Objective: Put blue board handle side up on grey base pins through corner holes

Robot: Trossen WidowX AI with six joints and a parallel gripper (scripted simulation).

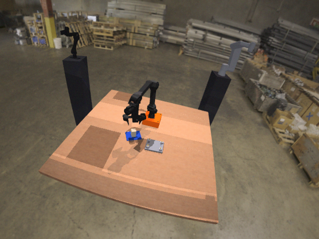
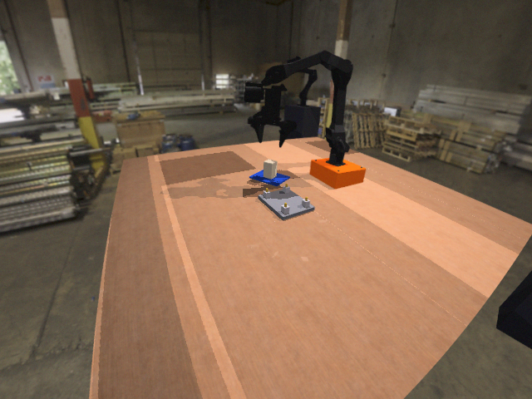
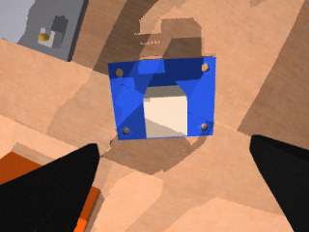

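1. Nearest me, the wooden table (image 1: 180, 175) (image 2: 258, 278) (image 3: 43, 92) stretches from its near edge to the grey base (image 1: 154, 146) (image 2: 285, 201) (image 3: 34, 24), which sits well in from the left edge too.
2. Just beyond, a little left, the blue board (image 1: 137, 137) (image 2: 279, 178) (image 3: 130, 97) lies on the table, off the posts, its pale handle (image 1: 133, 133) (image 2: 269, 169) (image 3: 165, 116) up.
3. Above it hangs the claw (image 1: 133, 122) (image 2: 270, 144) (image 3: 174, 147), spread wide, gripping nothing, with air between it and the handle.
4. Right of the board, past a gap, stands the orange block (image 1: 151, 123) (image 2: 337, 175) (image 3: 14, 166).
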